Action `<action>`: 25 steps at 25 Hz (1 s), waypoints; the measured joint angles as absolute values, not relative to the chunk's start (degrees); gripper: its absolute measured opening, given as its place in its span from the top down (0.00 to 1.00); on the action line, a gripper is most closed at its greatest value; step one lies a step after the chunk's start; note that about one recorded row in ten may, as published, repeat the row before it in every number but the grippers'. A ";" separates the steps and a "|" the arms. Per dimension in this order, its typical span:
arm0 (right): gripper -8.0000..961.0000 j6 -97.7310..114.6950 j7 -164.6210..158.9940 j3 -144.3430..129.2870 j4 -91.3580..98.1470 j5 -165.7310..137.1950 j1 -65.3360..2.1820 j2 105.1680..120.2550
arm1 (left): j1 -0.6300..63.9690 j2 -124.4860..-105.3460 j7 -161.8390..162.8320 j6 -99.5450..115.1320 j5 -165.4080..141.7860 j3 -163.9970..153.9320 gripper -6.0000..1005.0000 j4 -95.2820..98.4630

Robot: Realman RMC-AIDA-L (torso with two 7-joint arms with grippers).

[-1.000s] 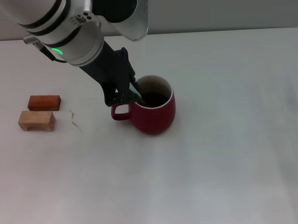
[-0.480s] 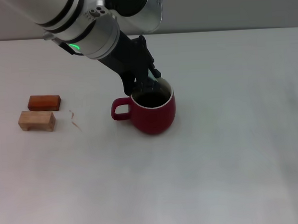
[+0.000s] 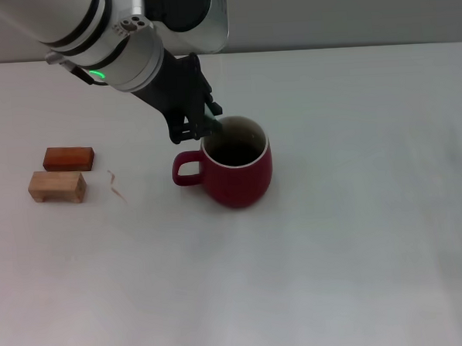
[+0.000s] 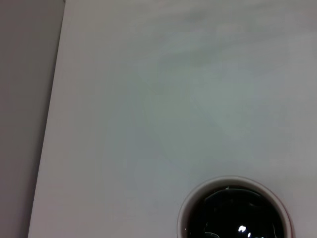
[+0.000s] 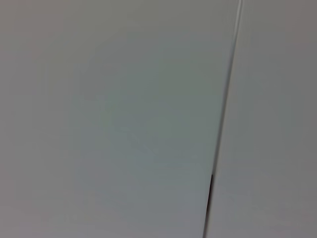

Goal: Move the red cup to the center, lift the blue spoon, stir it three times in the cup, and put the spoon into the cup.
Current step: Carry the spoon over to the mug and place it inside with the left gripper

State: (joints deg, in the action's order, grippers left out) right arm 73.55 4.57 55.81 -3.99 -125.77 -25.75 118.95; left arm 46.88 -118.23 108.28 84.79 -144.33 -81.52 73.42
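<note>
From my head camera, the near half of the white tabletop point(image 3: 337, 276) is sitting bare in front of me. Farther in, around the middle, I am seeing the red cup point(image 3: 242, 172) standing upright, its loop handle pointing to nine o'clock and its cream rim ringing a dark inside. Well off at nine o'clock from the cup, two small wooden blocks are lying side by side: the pale block point(image 3: 57, 187) nearer me, and the reddish block point(image 3: 68, 158) just behind it. Between the blocks and the cup, a thin pale scrap point(image 3: 116, 185) is lying on the surface.

At the cup's far rim, at about eleven o'clock, my left pincer point(image 3: 205, 128) is hanging just above the cup's edge, the arm reaching down from ten o'clock with a green light glowing on its wrist. Something slim and dark is showing at the pincer's tip right at the rim, which may be the blue spoon; I cannot make out the spoon itself, nor whether the pincer is spread or pinching it.

My left wrist camera is looking straight down on the cup's rim and glossy dark interior. My right pincer is nowhere in view; its wrist camera is showing only plain grey surfaces.
</note>
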 joint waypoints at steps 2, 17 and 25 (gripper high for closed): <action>0.24 73.56 4.57 55.81 -3.94 -125.77 -25.75 118.93 | 46.36 -118.20 108.49 85.42 -144.95 -81.43 0.82 73.70; 0.24 73.27 4.57 55.81 -4.00 -125.79 -25.80 118.91 | 41.73 -118.61 110.31 87.17 -142.98 -82.19 0.82 78.20; 0.24 73.22 4.57 55.81 -4.05 -125.85 -25.93 118.98 | 43.35 -118.42 114.13 87.61 -142.31 -82.05 0.82 75.87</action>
State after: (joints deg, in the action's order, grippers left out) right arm 73.22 4.57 55.81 -4.05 -125.85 -25.93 118.98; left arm 43.35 -118.42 114.13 87.61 -142.31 -82.05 75.87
